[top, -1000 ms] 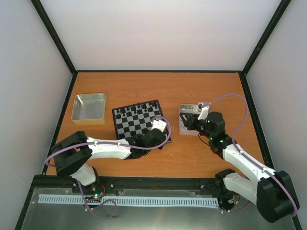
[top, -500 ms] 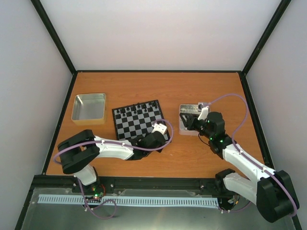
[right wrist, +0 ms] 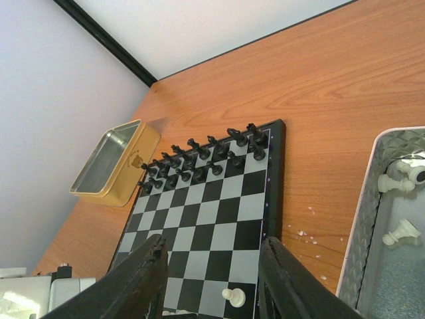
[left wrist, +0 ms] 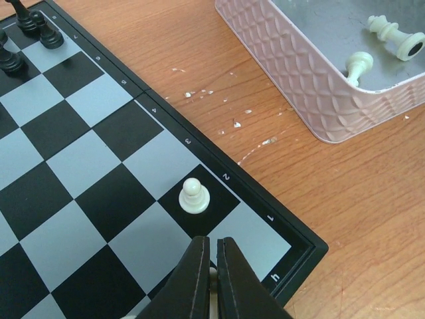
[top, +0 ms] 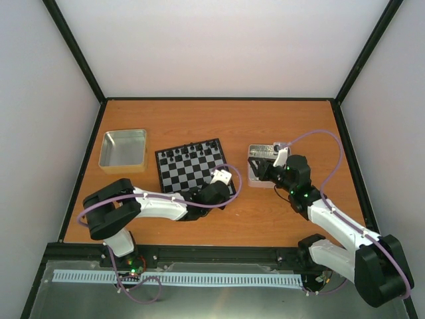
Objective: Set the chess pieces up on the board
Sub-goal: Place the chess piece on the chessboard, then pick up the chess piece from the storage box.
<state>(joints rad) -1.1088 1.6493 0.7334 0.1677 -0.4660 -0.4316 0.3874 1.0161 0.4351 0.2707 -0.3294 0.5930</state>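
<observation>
The board [top: 189,169] lies mid-table, with black pieces [top: 189,151] on its two far rows. In the left wrist view my left gripper [left wrist: 214,240] hangs low over the board's near right corner [left wrist: 292,246]. Its jaws are shut on a cream-white piece [left wrist: 214,274], which only shows as a sliver. A cream-white pawn [left wrist: 194,197] stands on a black square just ahead of the tips, and it also shows in the right wrist view [right wrist: 232,296]. My right gripper [right wrist: 214,242] is open and empty above the metal tray [top: 255,177]. The tray holds cream-white pieces [right wrist: 398,179].
An empty silver and gold tin [top: 123,150] sits left of the board. The tray's embossed wall [left wrist: 292,66] stands right of the board with bare wood and small white flecks [left wrist: 236,123] between them. Black frame rails border the table.
My left gripper has come down a little over the board's near right corner, and its arm has swung in behind it. The right arm has not moved.
</observation>
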